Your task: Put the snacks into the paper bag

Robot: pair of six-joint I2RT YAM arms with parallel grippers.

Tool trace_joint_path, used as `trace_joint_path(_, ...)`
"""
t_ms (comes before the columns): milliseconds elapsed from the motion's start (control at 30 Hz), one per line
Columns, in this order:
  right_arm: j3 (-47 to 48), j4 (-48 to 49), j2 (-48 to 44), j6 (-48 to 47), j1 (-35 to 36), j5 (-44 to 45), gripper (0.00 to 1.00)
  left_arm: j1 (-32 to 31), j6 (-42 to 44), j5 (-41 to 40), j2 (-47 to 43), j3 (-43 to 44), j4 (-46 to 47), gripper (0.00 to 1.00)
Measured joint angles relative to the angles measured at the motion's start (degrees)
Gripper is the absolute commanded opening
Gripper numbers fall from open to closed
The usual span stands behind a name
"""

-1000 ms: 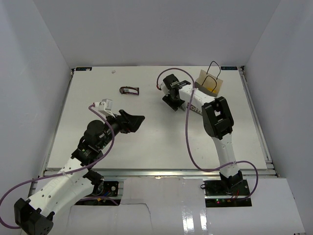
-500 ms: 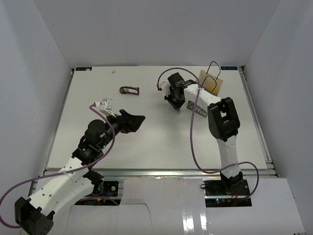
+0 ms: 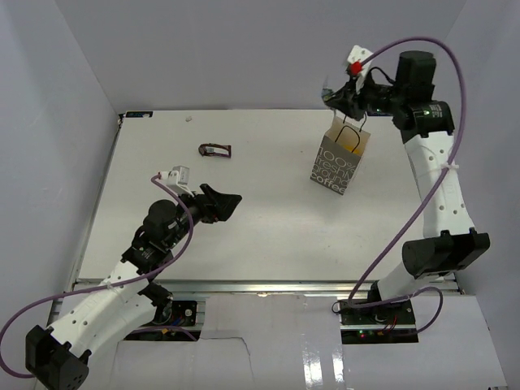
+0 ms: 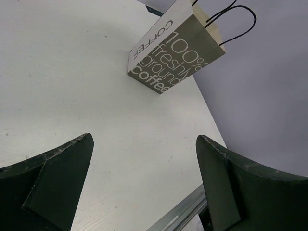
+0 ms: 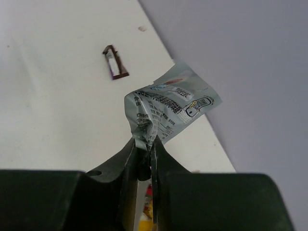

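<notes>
Pinches a silver-grey packet in the clenched right gripper, high over the paper bag at far right, likely for a straight drop inside; leaves the left gripper spread idle near left, a dark brown packet far centre.

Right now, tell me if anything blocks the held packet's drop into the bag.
Nothing visible does. The right pincer grips the silver packet above the open mouth of the bag, and nothing shows between them. A yellow packet lies inside already but leaves the opening free.
</notes>
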Motion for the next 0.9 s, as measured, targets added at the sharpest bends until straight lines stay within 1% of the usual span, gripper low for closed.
trace_joint_path(67,2.36,0.52,0.00,0.79,-4.13,-2.69,0.08,0.00,0.00,0.04,0.11,-0.20,0.20,0.98)
trace_joint_path(167,2.78,0.46,0.35,0.87,-10.23,-6.21,0.08,0.00,0.02,0.24,0.72,-0.28,0.87,0.98)
trace_joint_path(300,2.67,-1.68,3.19,-1.36,-15.47,-9.84,0.11,0.00,0.02,0.83,1.95,-0.28,1.73,0.98)
trace_joint_path(400,2.86,-5.70,7.04,-5.70,-17.09,-11.52,0.13,0.00,0.02,1.36,2.84,-0.28,2.01,0.98)
trace_joint_path(600,5.14,-13.77,15.30,-12.76,-17.03,-12.37,0.14,0.00,0.02,1.53,3.06,-0.28,2.12,0.98)
trace_joint_path(667,5.14,-15.87,16.74,-14.43,-16.96,-12.31,0.17,0.00,0.02,1.51,3.02,-0.28,2.12,0.98)
trace_joint_path(700,5.11,-16.52,17.18,-15.08,-16.98,-12.28,0.25,0.00,0.02,1.49,2.99,-0.28,2.12,0.98)
trace_joint_path(767,4.94,-17.40,17.31,-16.15,-16.98,-12.09,0.35,0.00,0.02,1.49,3.02,-0.28,2.12,0.98)
trace_joint_path(800,4.79,-17.62,17.29,-16.50,-16.98,-12.07,0.41,0.00,0.02,1.49,3.04,-0.28,2.12,0.98)
trace_joint_path(900,3.78,-17.73,16.92,-17.68,-16.98,-11.87,0.50,0.00,0.00,1.44,3.65,-0.26,2.29,0.98)
